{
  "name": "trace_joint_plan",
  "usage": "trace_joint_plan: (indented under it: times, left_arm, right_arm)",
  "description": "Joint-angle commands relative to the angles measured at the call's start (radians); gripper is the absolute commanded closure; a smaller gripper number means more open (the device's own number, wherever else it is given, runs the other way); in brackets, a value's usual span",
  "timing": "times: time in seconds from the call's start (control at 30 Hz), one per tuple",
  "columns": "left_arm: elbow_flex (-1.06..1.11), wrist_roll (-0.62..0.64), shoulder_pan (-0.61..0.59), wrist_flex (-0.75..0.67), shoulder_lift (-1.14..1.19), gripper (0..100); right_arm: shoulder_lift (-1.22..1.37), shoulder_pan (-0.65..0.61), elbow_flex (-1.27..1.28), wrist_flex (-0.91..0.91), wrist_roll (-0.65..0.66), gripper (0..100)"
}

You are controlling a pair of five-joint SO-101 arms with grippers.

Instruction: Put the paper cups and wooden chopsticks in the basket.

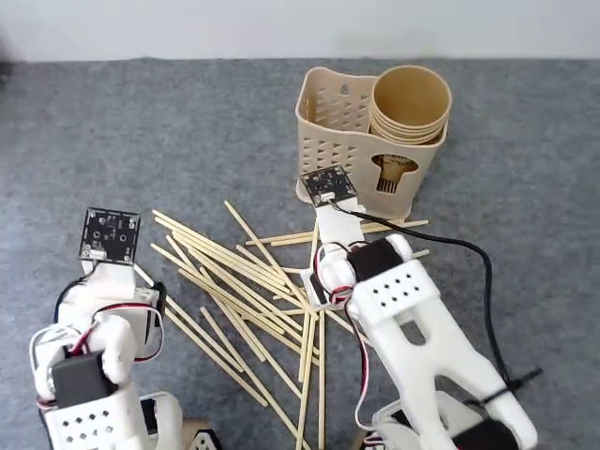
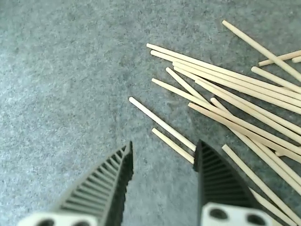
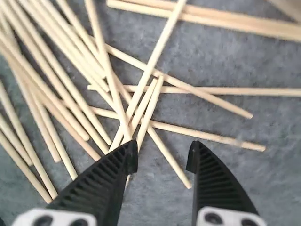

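Many wooden chopsticks [image 1: 230, 258] lie scattered and crossed on the grey carpet between the two arms. A stack of paper cups [image 1: 410, 127] stands in one compartment of the beige perforated basket [image 1: 337, 150] at the back. My left gripper [image 2: 164, 147] is open well above the carpet at the pile's left edge, with the ends of two chopsticks [image 2: 162, 125] reaching between its fingers. My right gripper [image 3: 163, 149] is open low over a tangle of crossed chopsticks [image 3: 148, 70], holding nothing. The right arm [image 1: 394, 291] stands in front of the basket.
The basket's other compartment [image 1: 333, 98] is open at the top. Bare carpet [image 1: 112, 141] stretches to the left of the basket and beyond the pile. A black cable [image 1: 469, 248] runs along the right arm. The left arm [image 1: 98, 319] is at the front left.
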Motion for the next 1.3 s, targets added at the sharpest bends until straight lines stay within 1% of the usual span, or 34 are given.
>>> trace_joint_plan:
  times: [0.0, 0.07, 0.2, 0.33, 0.43, 0.53, 0.6, 0.7, 0.8, 0.87, 1.03, 1.27]
  left_arm:
    - [0.044, -0.089, 0.006, -0.072, -0.026, 80]
    - [0.085, -0.117, 0.006, -0.104, -0.026, 80]
    - [0.159, -0.12, 0.006, -0.163, -0.028, 80]
    - [0.199, -0.117, 0.006, -0.173, -0.029, 80]
    - [0.232, -0.115, 0.006, -0.173, -0.029, 80]
    - [0.262, -0.078, 0.008, -0.176, -0.029, 80]
    - [0.278, -0.066, 0.008, -0.193, -0.029, 80]
    - [0.303, -0.063, 0.008, -0.216, -0.029, 80]
    - [0.306, -0.063, 0.006, -0.218, -0.029, 80]
    - [0.308, -0.063, 0.002, -0.218, -0.029, 80]
    - [0.312, -0.063, 0.0, -0.213, -0.029, 80]
    - [0.329, -0.068, 0.0, -0.216, -0.031, 80]
  right_arm:
    - [0.016, -0.002, -0.052, -0.022, -0.109, 80.9]
    - [0.016, -0.005, -0.052, -0.022, -0.133, 80.9]
    - [0.025, -0.005, -0.052, -0.024, -0.138, 80.9]
    - [0.027, -0.005, -0.04, -0.024, -0.133, 80.5]
    - [0.027, -0.005, -0.021, -0.094, -0.133, 80.8]
    - [0.027, -0.007, -0.003, -0.179, -0.135, 80.8]
    - [0.027, -0.01, -0.002, -0.193, -0.138, 80.8]
    - [0.028, -0.062, 0.009, -0.191, -0.14, 80.8]
    - [0.028, -0.113, 0.026, -0.193, -0.181, 80.8]
    - [0.038, -0.134, 0.026, -0.191, -0.186, 80.8]
    - [0.165, -0.134, 0.006, -0.205, -0.181, 80.8]
    - [0.375, -0.085, -0.104, -0.206, -0.18, 80.8]
